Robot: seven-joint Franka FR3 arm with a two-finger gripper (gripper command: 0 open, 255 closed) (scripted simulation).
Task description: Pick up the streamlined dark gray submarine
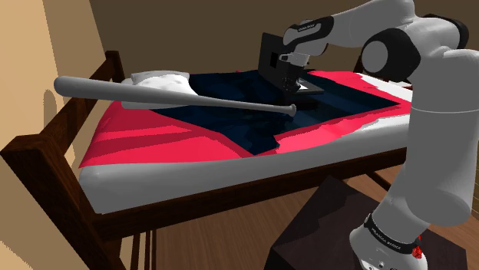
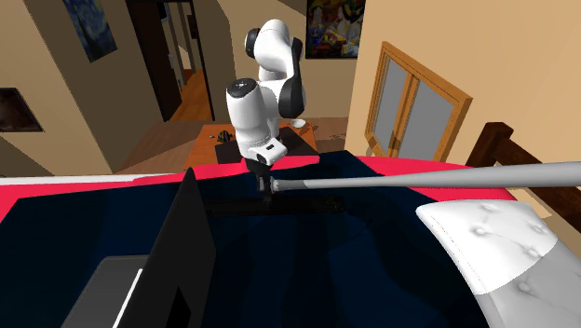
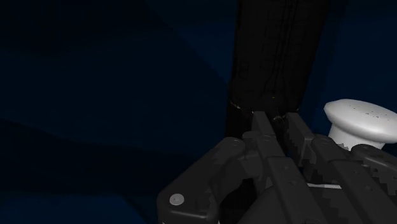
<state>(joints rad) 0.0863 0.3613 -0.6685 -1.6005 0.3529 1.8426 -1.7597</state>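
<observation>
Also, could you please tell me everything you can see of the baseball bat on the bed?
The baseball bat is plain light grey and smooth: a thick rounded barrel tapering to a thin handle with a flared knob. It lies nearly flat across the bed. The barrel passes beside the white pillow and juts out beyond it; the handle runs above the dark blue blanket; the knob ends right beside the gripper, contact unclear.

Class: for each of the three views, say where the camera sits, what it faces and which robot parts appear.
Shoulder view: beside the stand, looking over the bed; arm and gripper show.
Second exterior view: across the bed, facing the arm past the laptop.
Wrist view: at the wrist, looking along the gripper at the dark submarine.
All three share the grey bat.
</observation>
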